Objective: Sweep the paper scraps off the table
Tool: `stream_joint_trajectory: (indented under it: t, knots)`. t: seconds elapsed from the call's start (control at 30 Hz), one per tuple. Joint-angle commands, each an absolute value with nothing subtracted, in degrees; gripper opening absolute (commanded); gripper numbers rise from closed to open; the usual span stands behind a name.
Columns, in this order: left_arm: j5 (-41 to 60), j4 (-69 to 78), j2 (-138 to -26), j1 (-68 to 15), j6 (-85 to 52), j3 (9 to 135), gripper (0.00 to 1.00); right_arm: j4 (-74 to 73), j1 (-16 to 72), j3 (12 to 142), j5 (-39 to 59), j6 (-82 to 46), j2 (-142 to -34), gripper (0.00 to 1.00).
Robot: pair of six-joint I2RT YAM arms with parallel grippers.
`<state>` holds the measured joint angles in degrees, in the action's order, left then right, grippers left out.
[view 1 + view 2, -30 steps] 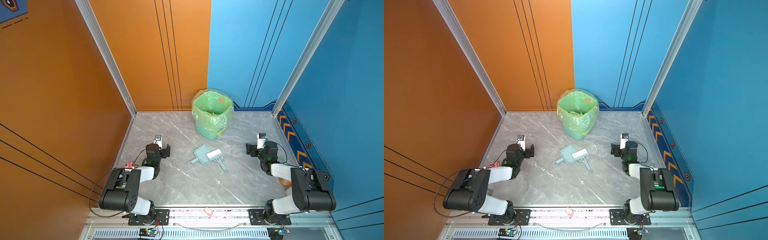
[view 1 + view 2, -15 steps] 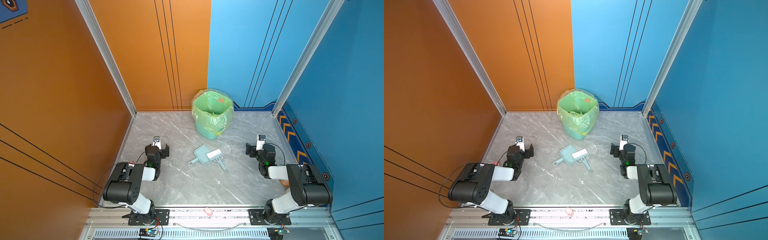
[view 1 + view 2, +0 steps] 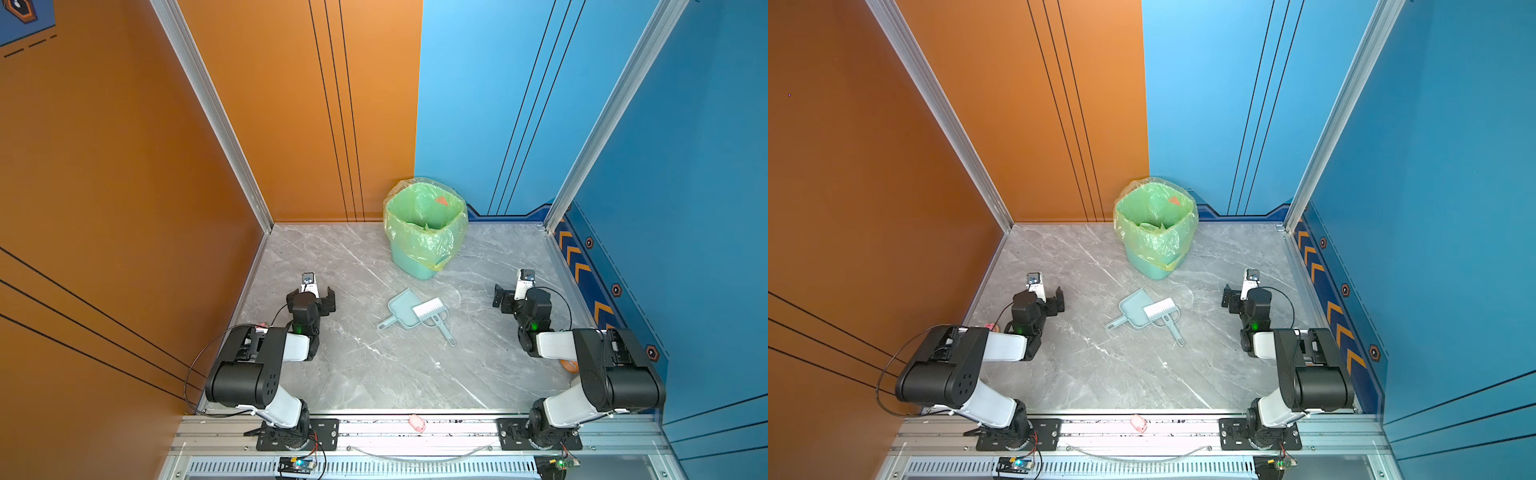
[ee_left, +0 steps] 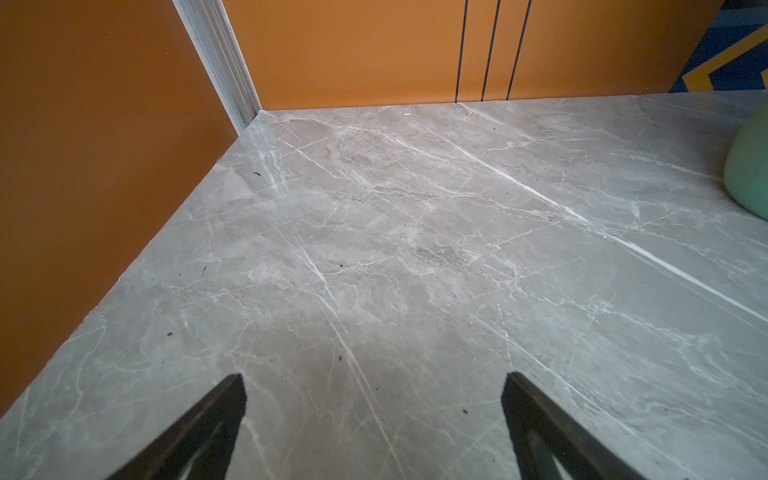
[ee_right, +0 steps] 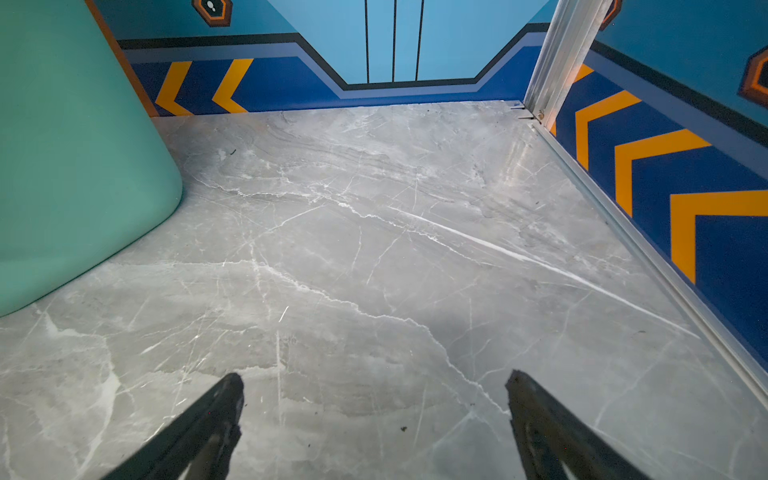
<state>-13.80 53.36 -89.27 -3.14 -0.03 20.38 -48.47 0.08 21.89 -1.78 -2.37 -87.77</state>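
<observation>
In both top views the grey table shows few paper scraps: an orange-red one lies inside the lined bin, a pink bit peeks out by my left arm, and an orange one sits under my right arm. My left gripper is open over bare table near the left wall. The right gripper is open too, above bare table near the right wall. Neither holds anything.
A mint bin with a yellow-green liner stands at the back centre. A mint dustpan and a white-bristled brush lie mid-table between the arms. A pink pig figurine rests on the front rail.
Both elbows have shifted a little away from the front rail. The right jaws have spread slightly wider. Dustpan, brush and bin have not moved.
</observation>
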Motion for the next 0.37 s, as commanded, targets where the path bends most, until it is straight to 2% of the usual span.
stream_joint_trajectory:
  t: [0.0, 0.33]
  knots:
    - [-15.6, 53.4, -89.4, -3.7, 0.0, 21.2, 0.98, -48.9, 0.4, 22.1, -2.9, -2.9, -87.7, 1.0]
    - [-14.8, 53.4, -89.6, -3.2, -0.2, 21.4, 0.98, -48.9, 0.6, 22.0, -3.1, -2.9, -87.7, 1.0]
